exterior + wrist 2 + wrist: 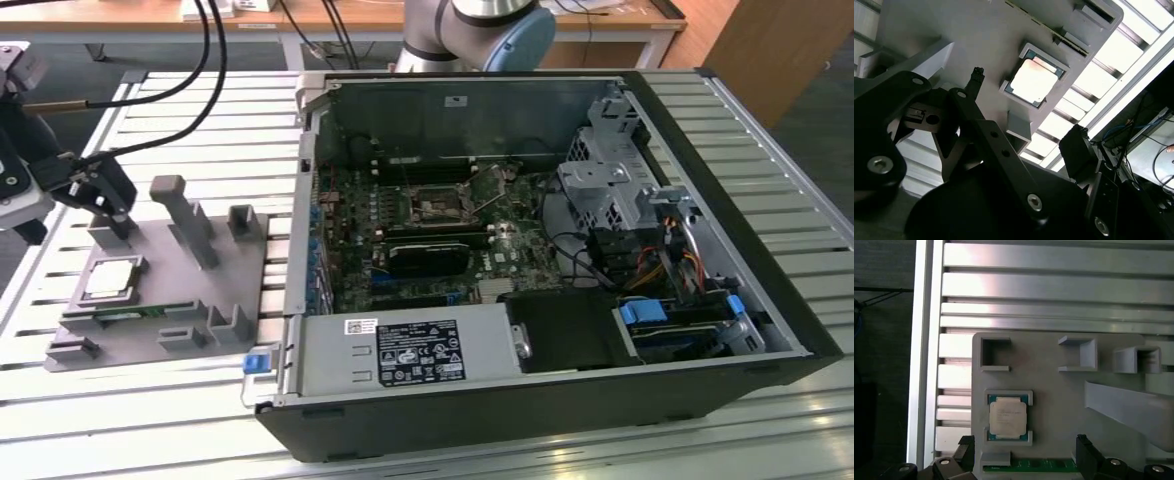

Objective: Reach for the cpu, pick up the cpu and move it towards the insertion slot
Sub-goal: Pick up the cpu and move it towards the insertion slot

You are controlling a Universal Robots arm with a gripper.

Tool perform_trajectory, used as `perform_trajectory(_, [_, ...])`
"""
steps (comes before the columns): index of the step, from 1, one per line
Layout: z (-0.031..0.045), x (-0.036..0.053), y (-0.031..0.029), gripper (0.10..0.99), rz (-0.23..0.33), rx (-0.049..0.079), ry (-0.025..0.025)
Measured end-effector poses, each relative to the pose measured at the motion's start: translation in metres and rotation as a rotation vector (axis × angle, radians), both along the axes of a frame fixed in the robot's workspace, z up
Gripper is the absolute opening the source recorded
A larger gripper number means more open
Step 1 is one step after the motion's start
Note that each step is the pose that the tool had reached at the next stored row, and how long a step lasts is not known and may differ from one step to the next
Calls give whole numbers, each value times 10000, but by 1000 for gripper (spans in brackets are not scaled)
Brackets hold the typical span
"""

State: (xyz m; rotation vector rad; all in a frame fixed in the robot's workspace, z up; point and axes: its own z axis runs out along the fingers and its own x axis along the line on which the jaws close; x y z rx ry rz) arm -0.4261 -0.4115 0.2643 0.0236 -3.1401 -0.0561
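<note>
Metal desk point(187, 110) carrying an open computer case point(534, 420); beside it, at the exterior view's left, a grey holder plate point(167, 275). The pincer point(1024, 440) hangs over the plate, fingers point(966, 452) apart (holding nothing). Inside the case sits the insertion slot point(434, 207). The cpu point(1008, 418) lies in the plate's recess.

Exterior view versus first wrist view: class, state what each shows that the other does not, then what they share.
Exterior view: the open computer case holding the insertion slot, apart from the grey fixture. First wrist view: a straight-down look into the fixture's hollow pockets, with the open gripper clear of the cpu. Shared: the cpu seated in the fixture, untouched.
</note>
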Motion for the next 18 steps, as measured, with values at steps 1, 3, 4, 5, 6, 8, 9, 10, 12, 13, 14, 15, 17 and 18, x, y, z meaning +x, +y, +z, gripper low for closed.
perform_trajectory(1, [-10, 0, 0, 882, 0, 1, -1])
perform_trajectory(3, [-31, 0, 0, 882, -1, 0, 0])
perform_trajectory(4, [-43, 0, 0, 882, 0, 0, 0])
perform_trajectory(5, [-55, 0, 0, 882, -1, 0, 0])
perform_trajectory(6, [-70, 0, 0, 882, 0, 0, 0])
perform_trajectory(8, [-107, -1, 0, 882, 0, 1, -1])
perform_trajectory(9, [-124, -1, -1, 882, 0, 0, -1])
perform_trajectory(10, [-142, -2, -1, 882, -2, 0, 0])
perform_trajectory(12, [-177, -8, -15, 882, -1, -2, 3])
perform_trajectory(13, [-195, -15, -24, 882, 1, -1, 2])
perform_trajectory(14, [-216, -22, -33, 882, 4, 0, 0])
perform_trajectory(15, [-234, -29, -41, 882, 8, 0, 0])
perform_trajectory(17, [-270, -37, -56, 882, 13, 1, -1])
perform_trajectory(18, [-287, -42, -62, 882, 13, 1, 0])
